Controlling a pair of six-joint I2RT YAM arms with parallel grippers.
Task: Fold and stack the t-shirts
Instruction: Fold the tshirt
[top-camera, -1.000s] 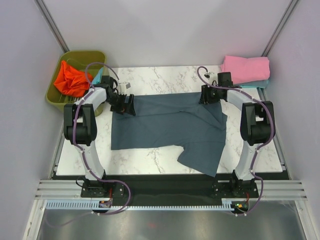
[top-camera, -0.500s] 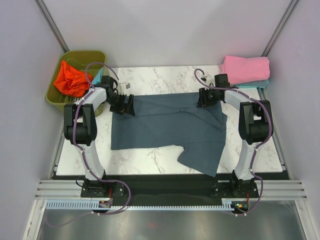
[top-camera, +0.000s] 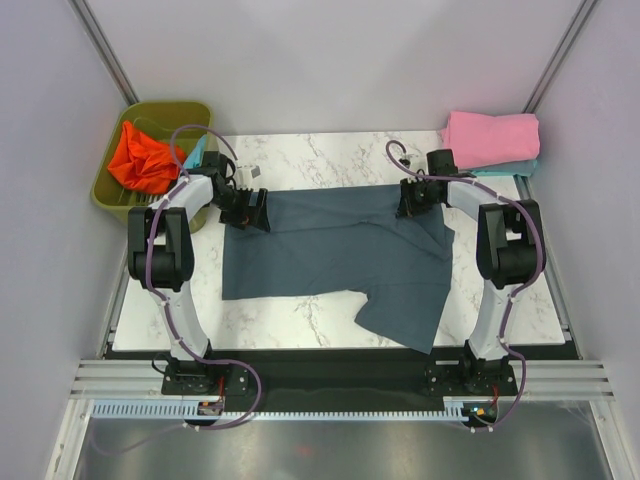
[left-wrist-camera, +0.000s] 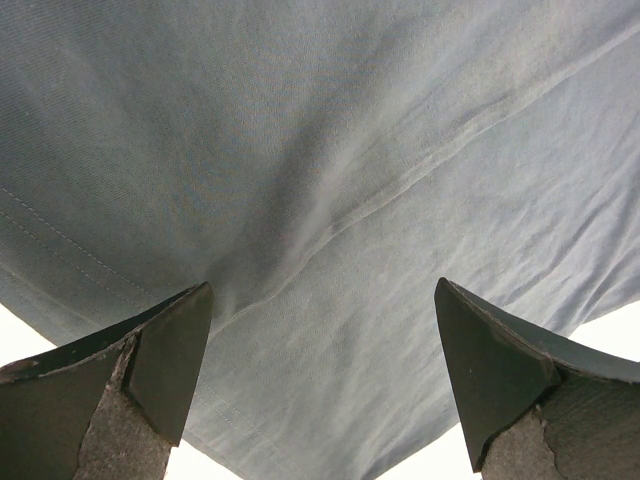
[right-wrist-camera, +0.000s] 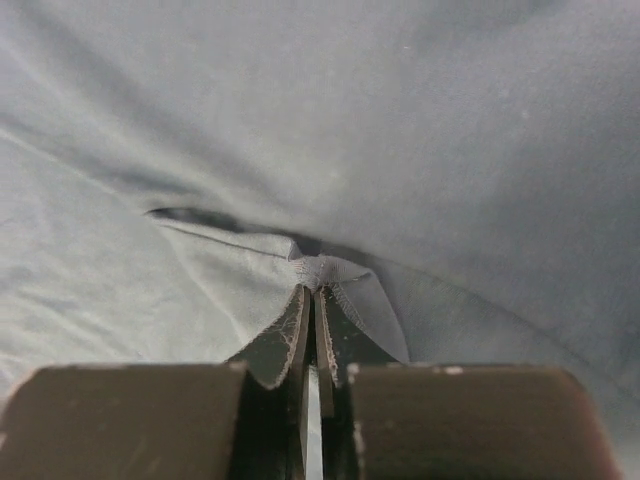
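Note:
A large slate blue-grey t-shirt (top-camera: 340, 250) lies spread across the marble table (top-camera: 300, 155). My left gripper (top-camera: 262, 211) stands open at the shirt's far left corner, its fingers (left-wrist-camera: 165, 365) wide apart over the hem of that slate cloth (left-wrist-camera: 330, 200). At the far right edge my right gripper (top-camera: 405, 200) is shut on a pinched fold of the slate cloth (right-wrist-camera: 330, 268), its jaws pressed together in the right wrist view (right-wrist-camera: 313, 300). A pink t-shirt (top-camera: 490, 140) lies folded on a teal one (top-camera: 515, 169) at the back right. An orange-red t-shirt (top-camera: 143, 157) sits crumpled in the bin.
The olive-green bin (top-camera: 150, 115) stands off the table's far left corner. The folded stack sits close behind the right arm. The slate shirt's near right corner hangs over the table's front edge (top-camera: 300, 348).
The right gripper has slid slightly left along the shirt's far edge and closed on a fold of cloth. The left arm has not moved.

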